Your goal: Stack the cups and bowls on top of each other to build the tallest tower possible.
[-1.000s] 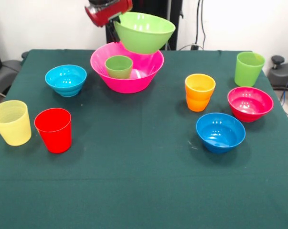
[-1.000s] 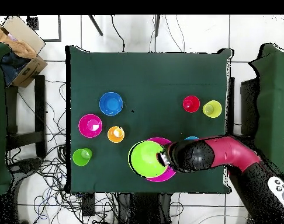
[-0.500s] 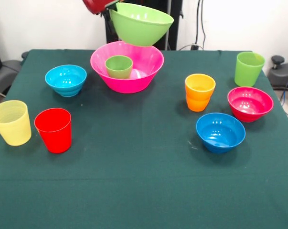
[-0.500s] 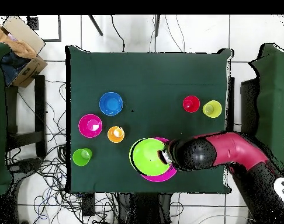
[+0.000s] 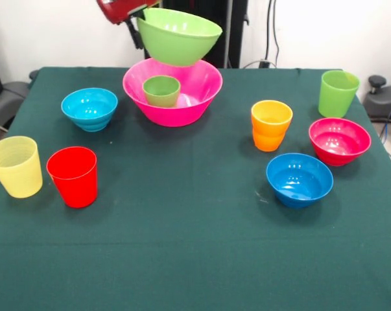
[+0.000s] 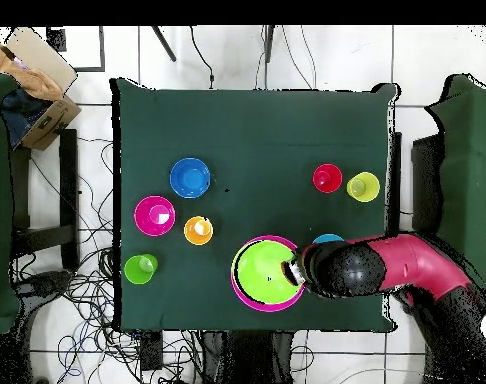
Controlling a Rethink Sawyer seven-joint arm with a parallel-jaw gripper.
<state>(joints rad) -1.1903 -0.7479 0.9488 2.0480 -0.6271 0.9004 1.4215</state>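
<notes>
My gripper (image 5: 141, 27) is shut on the left rim of the lime green bowl (image 5: 179, 37) and holds it tilted in the air. Below it stands the large pink bowl (image 5: 176, 115) with the small green cup (image 5: 161, 91) upright inside. The held bowl hangs just above and behind the cup, apart from it. In the overhead view the lime green bowl (image 6: 265, 272) covers nearly all of the pink bowl (image 6: 249, 303), with my gripper (image 6: 293, 272) at its right rim. The red cup (image 5: 72, 176) and pale yellow cup (image 5: 15, 166) stand at the front left.
A light blue bowl (image 5: 89, 109) sits left of the pink bowl. On the right are the orange cup (image 5: 271, 125), the taller lime green cup (image 5: 338, 93), the magenta bowl (image 5: 339, 140) and the darker blue bowl (image 5: 299, 179).
My gripper has carried the lime green bowl up and to the left in the front view, so it now sits centred over the pink bowl in the overhead view.
</notes>
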